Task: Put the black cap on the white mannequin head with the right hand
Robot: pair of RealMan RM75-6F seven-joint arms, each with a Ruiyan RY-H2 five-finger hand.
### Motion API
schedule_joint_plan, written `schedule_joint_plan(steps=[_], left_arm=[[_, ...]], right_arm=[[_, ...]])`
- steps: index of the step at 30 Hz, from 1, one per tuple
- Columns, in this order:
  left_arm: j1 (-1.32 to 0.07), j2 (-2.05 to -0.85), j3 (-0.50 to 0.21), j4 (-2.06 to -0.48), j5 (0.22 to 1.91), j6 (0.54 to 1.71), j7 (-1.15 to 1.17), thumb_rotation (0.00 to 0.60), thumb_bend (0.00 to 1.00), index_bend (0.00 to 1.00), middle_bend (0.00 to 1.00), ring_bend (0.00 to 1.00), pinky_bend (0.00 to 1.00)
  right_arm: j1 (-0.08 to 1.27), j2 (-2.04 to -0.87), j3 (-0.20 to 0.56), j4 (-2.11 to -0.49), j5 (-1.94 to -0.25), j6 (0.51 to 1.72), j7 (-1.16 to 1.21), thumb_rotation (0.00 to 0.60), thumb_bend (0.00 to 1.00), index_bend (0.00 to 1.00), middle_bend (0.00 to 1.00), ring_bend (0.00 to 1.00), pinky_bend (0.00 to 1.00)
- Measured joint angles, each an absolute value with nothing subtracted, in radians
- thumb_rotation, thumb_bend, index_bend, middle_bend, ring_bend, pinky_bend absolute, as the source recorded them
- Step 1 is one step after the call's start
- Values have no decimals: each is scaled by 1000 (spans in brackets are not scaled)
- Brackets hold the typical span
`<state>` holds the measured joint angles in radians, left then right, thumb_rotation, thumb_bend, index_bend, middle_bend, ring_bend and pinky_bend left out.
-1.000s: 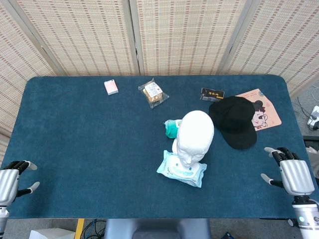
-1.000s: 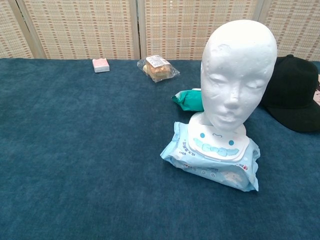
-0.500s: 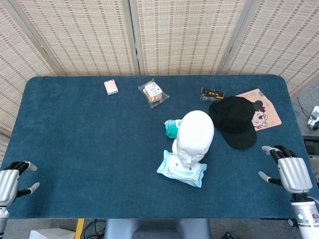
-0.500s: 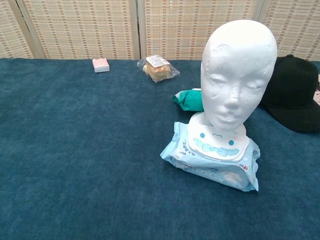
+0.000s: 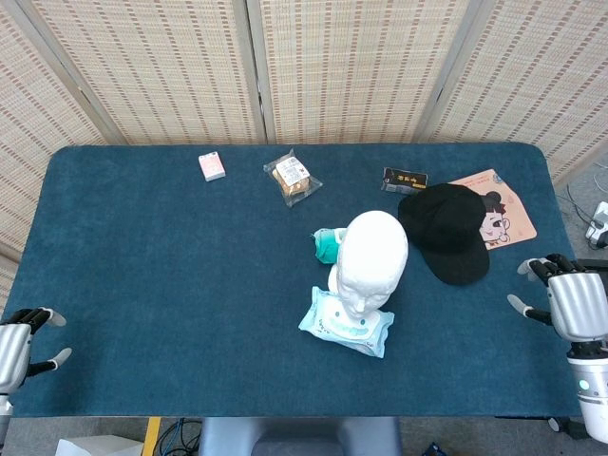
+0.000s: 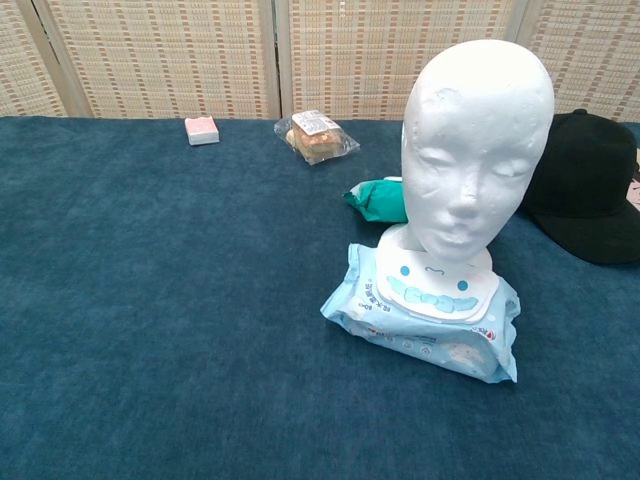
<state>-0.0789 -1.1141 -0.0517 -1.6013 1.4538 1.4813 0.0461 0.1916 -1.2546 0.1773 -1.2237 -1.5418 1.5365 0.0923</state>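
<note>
Head view. On the blue table (image 5: 142, 247) lie a small pink box (image 5: 212, 166), a wrapped snack (image 5: 291, 177), a dark packet (image 5: 404, 179) and a cartoon card (image 5: 499, 217), all along the far side. A green pouch (image 5: 326, 244) lies just behind the white mannequin head (image 5: 372, 256), which stands upright beside a pack of wet wipes (image 5: 347, 325). The black cap (image 5: 448, 232) lies flat just right of the mannequin head, overlapping the card's edge, its brim toward the near side. The right hand (image 5: 574, 302) sits at the table's right edge, fingers spread, holding nothing, apart from the cap. The left hand (image 5: 17, 344) is at the near left corner (partly cut off by the frame), fingers apart and empty.

Chest view. The mannequin head (image 6: 478, 150) faces the camera, its neck touching the wipes pack (image 6: 425, 318). The cap (image 6: 585, 195) shows behind its right side, partly cut off. The pouch (image 6: 378, 198) is half hidden by the head. The snack (image 6: 316, 136) and pink box (image 6: 201, 130) lie far back. Neither hand appears here.
</note>
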Motion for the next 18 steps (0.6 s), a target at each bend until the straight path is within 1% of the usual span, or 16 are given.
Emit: schedule_joint_plan(steps=[8, 14, 18], left_arm=[[-76, -1114, -51, -1597, 1443, 1475, 42, 600, 115, 464, 449, 348, 536], [-74, -1117, -51, -1596, 1435, 1473, 46, 600, 115, 465, 449, 348, 536], [-75, -1120, -51, -1594, 1432, 1467, 50, 600, 115, 466, 449, 348, 536]], right_arm=[[268, -1330, 206, -968, -1544, 1517, 178, 600, 0, 514, 599, 407, 526], [331, -1417, 205, -775, -1542, 1471, 234, 600, 0, 515, 598, 407, 526], [368, -1482, 196, -678, -1543, 1442, 273, 600, 0, 514, 598, 407, 526]])
